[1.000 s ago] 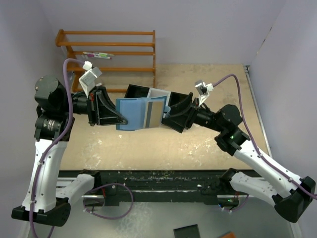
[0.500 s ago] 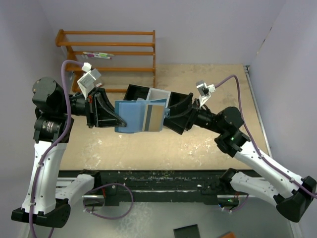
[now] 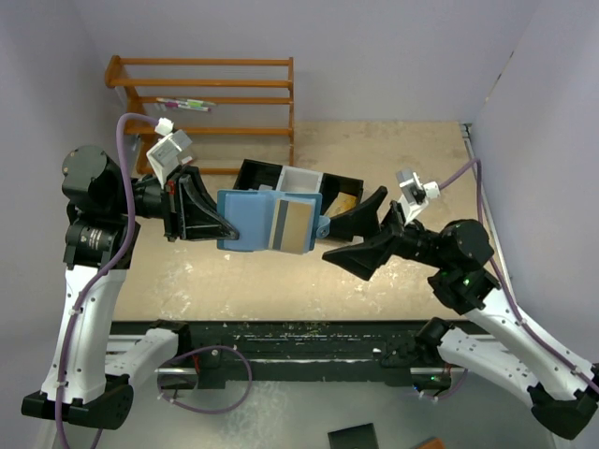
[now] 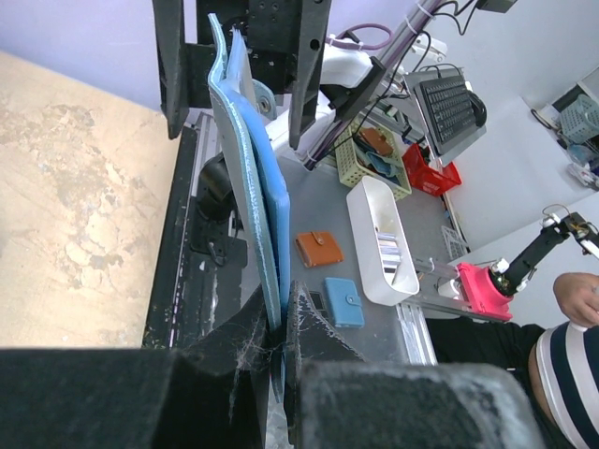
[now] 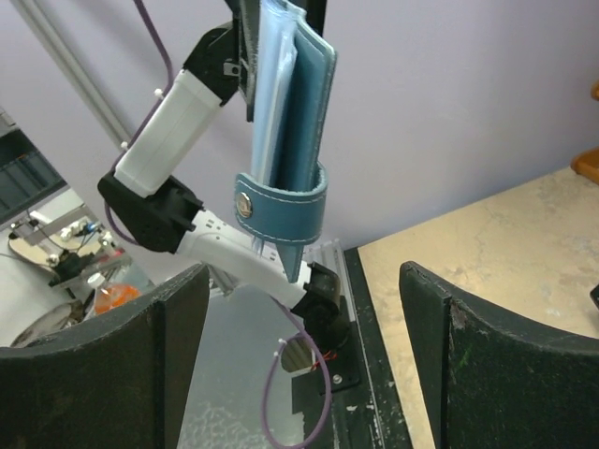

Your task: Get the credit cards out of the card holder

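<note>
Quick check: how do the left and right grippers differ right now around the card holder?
The left gripper is shut on one edge of the blue card holder. The right gripper is open and holds nothing. The left gripper touches the holder, while the right one stands apart from it, off its strap end. Both grippers point inward at the holder from opposite sides.

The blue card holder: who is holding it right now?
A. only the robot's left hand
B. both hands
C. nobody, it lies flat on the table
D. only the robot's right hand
A: the left hand is pinched on the edge of the card holder and holds it up off the table, while the right hand is open and apart from it.
</note>
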Tool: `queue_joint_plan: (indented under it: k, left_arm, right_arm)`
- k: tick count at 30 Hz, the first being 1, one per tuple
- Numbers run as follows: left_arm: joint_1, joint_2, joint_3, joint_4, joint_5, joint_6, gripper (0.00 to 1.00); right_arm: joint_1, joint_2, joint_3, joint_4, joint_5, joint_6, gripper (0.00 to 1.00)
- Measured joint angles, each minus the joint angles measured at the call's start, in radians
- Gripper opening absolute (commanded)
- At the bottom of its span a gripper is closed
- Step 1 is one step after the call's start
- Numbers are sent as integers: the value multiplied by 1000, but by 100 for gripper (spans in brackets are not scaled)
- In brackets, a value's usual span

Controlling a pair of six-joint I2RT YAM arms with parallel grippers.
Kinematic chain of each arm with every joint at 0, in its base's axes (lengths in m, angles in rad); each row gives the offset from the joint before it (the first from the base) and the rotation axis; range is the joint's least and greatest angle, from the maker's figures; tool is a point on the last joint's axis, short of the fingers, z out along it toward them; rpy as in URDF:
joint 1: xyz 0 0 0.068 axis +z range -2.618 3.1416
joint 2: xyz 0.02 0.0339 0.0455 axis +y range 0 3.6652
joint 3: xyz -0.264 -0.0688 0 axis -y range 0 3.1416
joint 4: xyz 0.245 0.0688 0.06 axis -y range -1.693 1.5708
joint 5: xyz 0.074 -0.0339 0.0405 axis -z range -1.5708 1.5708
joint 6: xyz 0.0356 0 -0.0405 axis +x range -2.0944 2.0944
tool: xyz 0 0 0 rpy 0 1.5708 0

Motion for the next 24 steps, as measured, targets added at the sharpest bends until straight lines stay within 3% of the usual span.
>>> queue_joint_plan:
  k: [13,24]
  left_arm:
    - [0,0,0,0,0,6,0]
    - [0,0,0,-1,-8,6,0]
  right_arm:
    - [1,112,21,45,-10,20,77]
    - [2,72,21,42,-40,4,80]
